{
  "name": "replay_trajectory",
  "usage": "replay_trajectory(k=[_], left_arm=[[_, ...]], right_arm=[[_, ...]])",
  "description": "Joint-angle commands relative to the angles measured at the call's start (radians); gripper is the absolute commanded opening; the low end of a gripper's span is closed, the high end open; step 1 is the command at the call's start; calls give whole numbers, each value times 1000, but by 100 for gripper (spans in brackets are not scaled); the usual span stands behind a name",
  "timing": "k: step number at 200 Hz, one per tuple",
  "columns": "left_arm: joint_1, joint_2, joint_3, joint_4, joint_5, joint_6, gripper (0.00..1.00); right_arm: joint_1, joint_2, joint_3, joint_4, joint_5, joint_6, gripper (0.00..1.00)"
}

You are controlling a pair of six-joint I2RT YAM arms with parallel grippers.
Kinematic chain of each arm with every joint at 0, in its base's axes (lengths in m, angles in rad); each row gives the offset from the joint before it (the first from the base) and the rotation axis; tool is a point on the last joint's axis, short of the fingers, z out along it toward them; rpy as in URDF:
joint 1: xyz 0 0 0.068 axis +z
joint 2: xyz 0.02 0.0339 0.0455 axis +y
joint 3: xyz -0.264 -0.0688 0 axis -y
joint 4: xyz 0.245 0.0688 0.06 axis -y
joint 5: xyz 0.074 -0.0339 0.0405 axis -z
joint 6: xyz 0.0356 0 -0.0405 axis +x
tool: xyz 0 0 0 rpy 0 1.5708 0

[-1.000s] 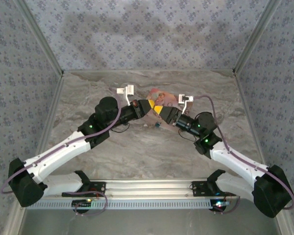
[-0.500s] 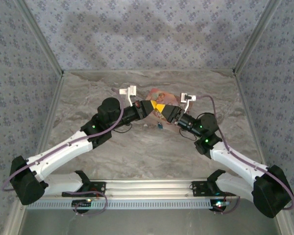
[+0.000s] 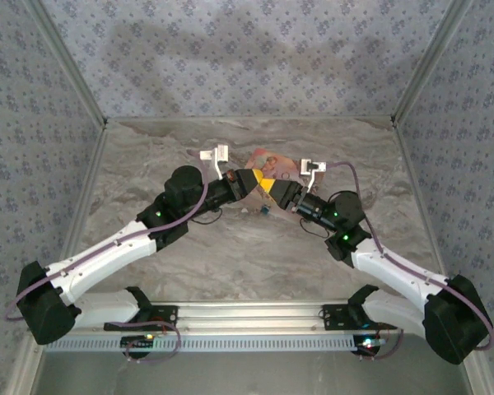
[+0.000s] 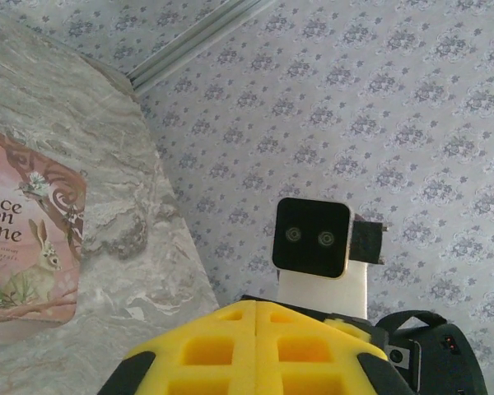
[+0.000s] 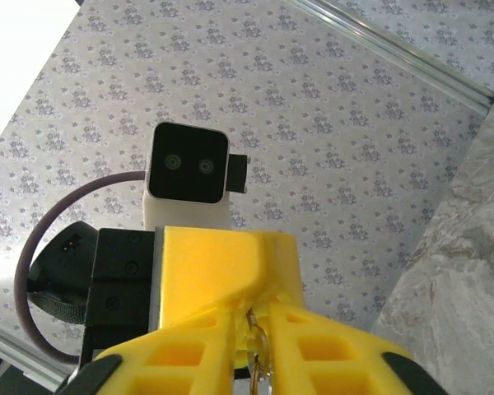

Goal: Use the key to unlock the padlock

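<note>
In the upper middle of the top view, the left gripper (image 3: 247,182) and the right gripper (image 3: 269,187) meet tip to tip above the table (image 3: 230,255), just in front of a pink book (image 3: 267,159). The left fingers (image 4: 222,346) are pressed together. The right fingers (image 5: 206,350) are closing on a thin metal piece, likely the key (image 5: 259,350). A small blue thing (image 3: 264,211) is just below the tips; I cannot tell if it is the padlock.

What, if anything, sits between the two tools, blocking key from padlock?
Nothing visible does. The left tool and right tool meet tip to tip above the table. A metal ring sits between the right tool's fingers; key's or padlock's, can't tell.
</note>
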Motion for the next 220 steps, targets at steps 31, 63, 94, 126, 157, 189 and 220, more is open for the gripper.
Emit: replay_trajectory(k=[31,63,94,126,157,189,220], left_arm=[[-7,-16,-5,60,-24,4,0],[-10,-15,-12,72,-24,3,0],[-10,-30,-22,56,-38,7,5],[-9,-82,-40,-32,-96,37,48],[-9,-137,-91,-139,-120,55,68],[-9,-141,-173,-211,-96,80,74],[-9,-94,-298,-135,-69,93,85]], right_arm=[[7,10,11,45,-14,12,12],[5,13,5,60,-10,15,0],[-10,-2,1,32,-8,2,0],[-82,-53,10,-104,-42,-52,0],[-200,-103,85,-414,-76,-209,0],[-311,-45,224,-716,-27,-446,0],[-350,115,388,-915,156,-693,0]])
